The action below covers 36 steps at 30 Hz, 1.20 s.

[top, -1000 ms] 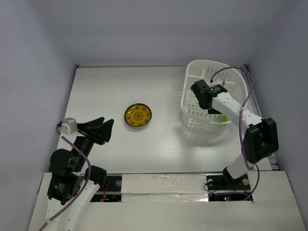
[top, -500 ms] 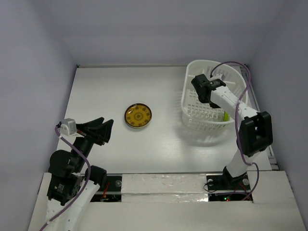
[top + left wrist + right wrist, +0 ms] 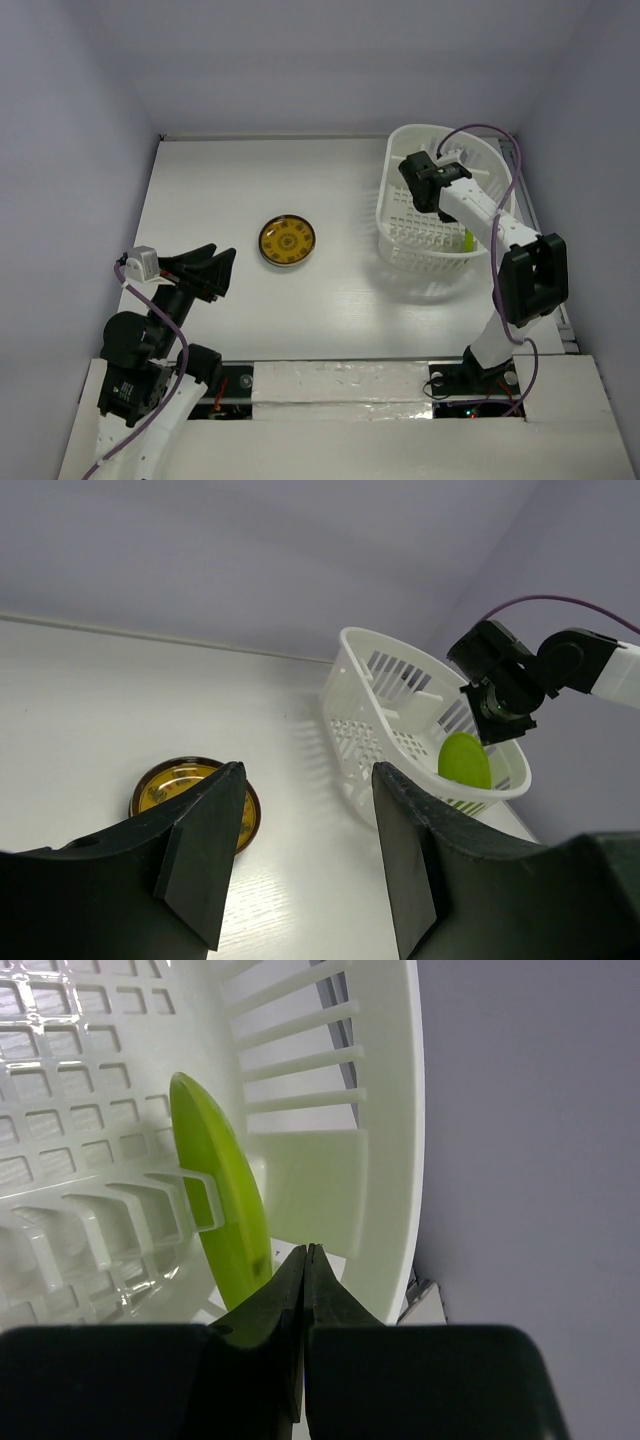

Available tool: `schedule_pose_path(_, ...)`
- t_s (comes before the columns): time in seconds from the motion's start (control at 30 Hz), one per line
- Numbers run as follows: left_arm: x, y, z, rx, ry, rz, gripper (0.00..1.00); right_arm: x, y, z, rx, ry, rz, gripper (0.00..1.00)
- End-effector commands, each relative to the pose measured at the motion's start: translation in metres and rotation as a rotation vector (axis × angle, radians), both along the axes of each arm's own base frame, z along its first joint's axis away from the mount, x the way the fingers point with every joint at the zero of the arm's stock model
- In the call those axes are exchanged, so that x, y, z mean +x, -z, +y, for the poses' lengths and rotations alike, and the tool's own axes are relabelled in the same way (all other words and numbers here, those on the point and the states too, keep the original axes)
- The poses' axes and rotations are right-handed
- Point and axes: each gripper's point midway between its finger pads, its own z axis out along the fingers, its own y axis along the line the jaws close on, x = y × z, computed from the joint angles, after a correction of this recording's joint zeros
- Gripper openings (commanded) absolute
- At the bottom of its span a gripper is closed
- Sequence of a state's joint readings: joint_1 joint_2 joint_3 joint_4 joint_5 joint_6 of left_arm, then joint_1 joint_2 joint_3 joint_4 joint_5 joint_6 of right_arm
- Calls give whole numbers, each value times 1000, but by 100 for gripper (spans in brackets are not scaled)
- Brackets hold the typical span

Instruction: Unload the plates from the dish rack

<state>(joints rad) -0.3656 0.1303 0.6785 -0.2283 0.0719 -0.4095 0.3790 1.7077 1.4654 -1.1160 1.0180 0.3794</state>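
The white dish rack (image 3: 392, 205) stands at the table's far right. In it a lime green plate (image 3: 215, 1190) stands on edge in a slot, also seen from the left wrist as the green plate (image 3: 464, 760). My right gripper (image 3: 307, 1250) is down inside the rack, shut with its fingers pressed together and nothing between them. The green plate stands just to the left of its tips, not gripped. An amber-yellow plate (image 3: 287, 241) with a dark rim lies flat mid-table. Near the left front edge, my left gripper (image 3: 208, 268) stands open and empty.
The right arm (image 3: 490, 220) reaches over the rack's right rim. The side wall (image 3: 530, 1110) rises close behind the rack. In the left wrist view the amber plate (image 3: 160, 785) lies partly behind the left finger.
My right gripper has shut from open and shifted slightly farther into the rack. The left arm and the amber plate have not moved.
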Motion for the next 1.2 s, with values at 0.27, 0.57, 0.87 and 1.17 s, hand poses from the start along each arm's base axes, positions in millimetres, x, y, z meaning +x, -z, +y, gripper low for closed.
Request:
schedule_pose_path(0.27, -1, -8, -3, -13, 18, -37, 50, 3, -31, 6, 121, -15, -183, 37)
schedule_pose_path(0.57, 0, -8, -4, -12, 23, -36, 50, 9, -11, 23, 218, -105, -161, 43)
schedule_pose_path(0.87, 0, -8, -4, -12, 21, -34, 50, 16, 9, 9, 81, -39, -65, 36)
schedule_pose_path(1.17, -1, -8, -4, -13, 23, -38, 50, 14, 7, 0, -1, 2, -30, 31)
